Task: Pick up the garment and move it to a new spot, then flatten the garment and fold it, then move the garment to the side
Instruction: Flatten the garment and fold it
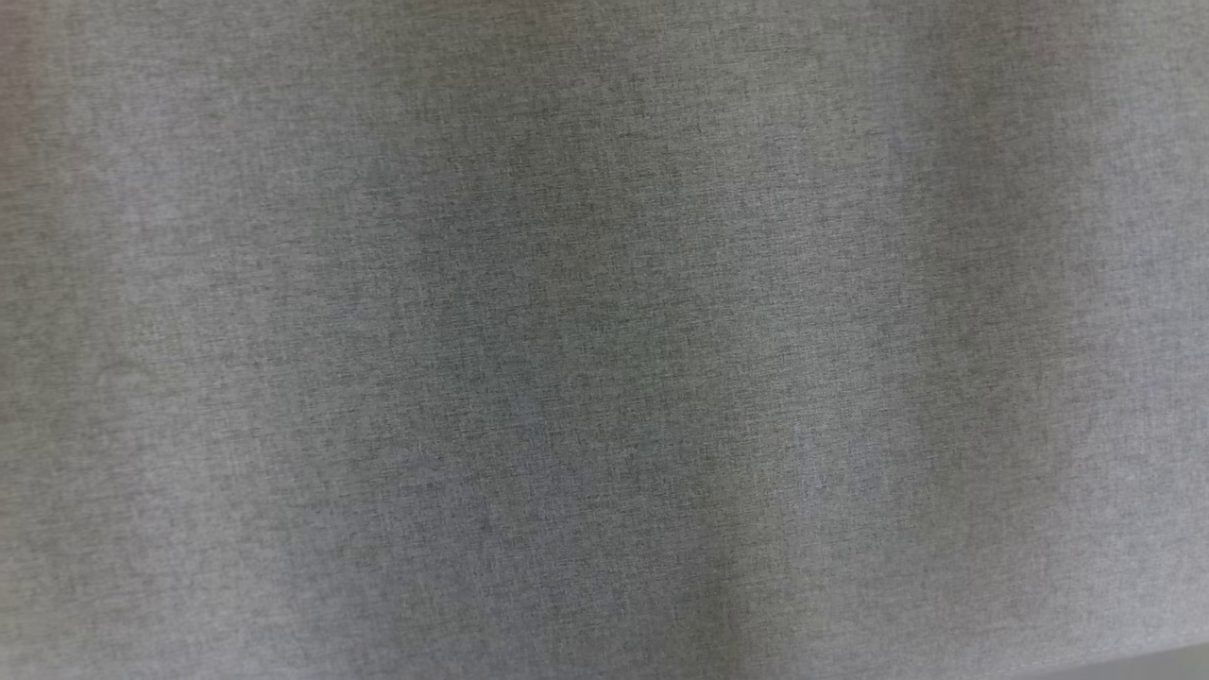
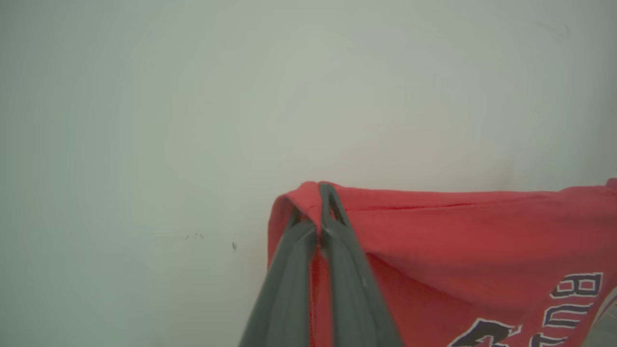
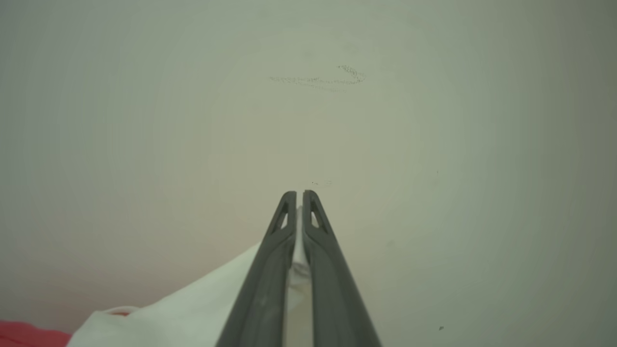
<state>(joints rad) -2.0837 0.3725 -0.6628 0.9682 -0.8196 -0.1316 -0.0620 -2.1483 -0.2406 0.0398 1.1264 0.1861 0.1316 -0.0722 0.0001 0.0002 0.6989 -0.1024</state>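
The garment (image 2: 482, 231) is red with dark, white-edged letters, and it hangs to the right of my left gripper (image 2: 314, 205). That gripper is shut on a folded corner of the red cloth, which wraps over one fingertip. In the right wrist view my right gripper (image 3: 299, 195) is shut on a strip of white cloth (image 3: 193, 308). The white cloth runs down to the lower left, where a bit of the red garment (image 3: 24, 335) shows. Whether the white cloth is part of the garment I cannot tell for sure.
Behind both grippers is a pale, plain surface (image 2: 193, 120) with a few small dark specks (image 3: 337, 77). In the head view a grey woven cloth surface (image 1: 604, 340) is seen close up, with soft shadows and a darker edge at the bottom right corner.
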